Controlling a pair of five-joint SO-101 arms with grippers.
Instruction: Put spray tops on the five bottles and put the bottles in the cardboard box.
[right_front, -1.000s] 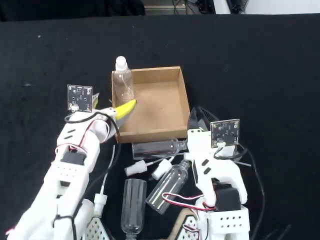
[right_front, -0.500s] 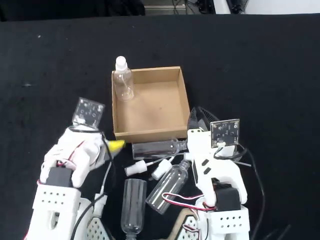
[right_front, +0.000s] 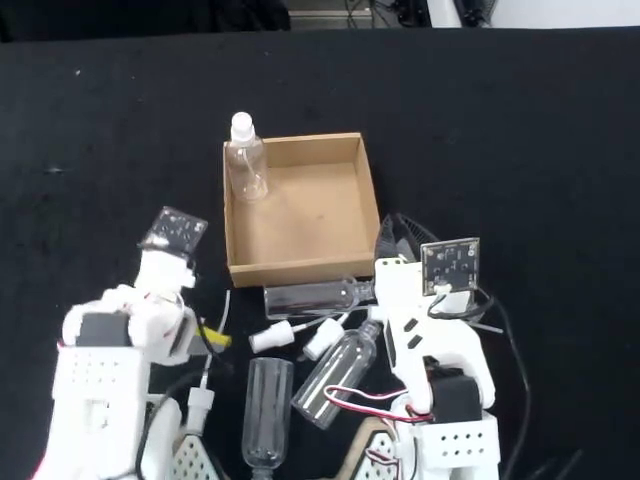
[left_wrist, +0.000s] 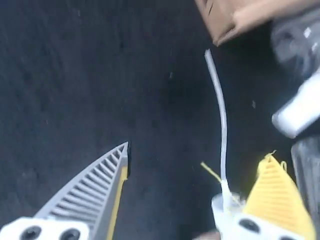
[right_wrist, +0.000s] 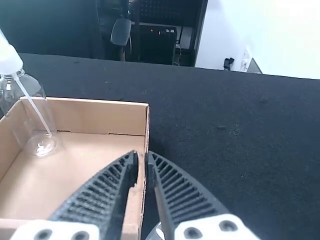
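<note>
A clear bottle (right_front: 245, 160) with a white spray top stands in the far left corner of the cardboard box (right_front: 345, 262); it also shows in the right wrist view (right_wrist: 30, 117). Three open bottles lie in front of the box: one (right_front: 315, 297) along its near wall, one (right_front: 340, 372), and one (right_front: 267, 405). Loose spray tops (right_front: 275, 335) (right_front: 323, 340) lie between them. My left gripper (left_wrist: 197, 152) is open over the cloth, low beside a third spray top (left_wrist: 222, 202) with a long tube. My right gripper (right_wrist: 141, 167) is shut over the box's near right corner (right_wrist: 142, 125).
Black cloth covers the table (right_front: 520, 150). Both arm bases crowd the near edge, with cables by the right arm (right_front: 440, 340). A box corner (left_wrist: 235, 20) and a white spray top (left_wrist: 297, 112) sit ahead of the left gripper. Room furniture shows beyond the table's far edge.
My left arm has drawn back from the bottle in the box toward the near left, ending low beside the loose spray top. The right arm has not moved.
</note>
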